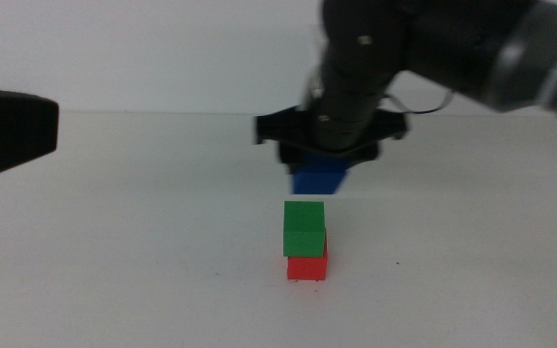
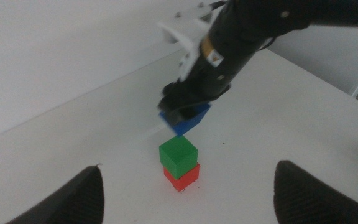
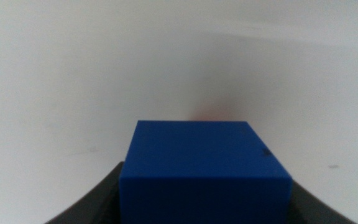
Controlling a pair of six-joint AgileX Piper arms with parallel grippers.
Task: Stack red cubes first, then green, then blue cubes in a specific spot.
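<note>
A green cube sits on top of a red cube on the white table, near the middle; both also show in the left wrist view, green cube over red cube. My right gripper hangs just behind and above this stack, shut on the blue cube, which fills the right wrist view as the blue cube between the jaws. In the left wrist view the blue cube is off the table. My left gripper is open, back from the stack, at the left.
The left arm's dark body sits at the left edge of the middle view. The white table has its back edge near the wall.
</note>
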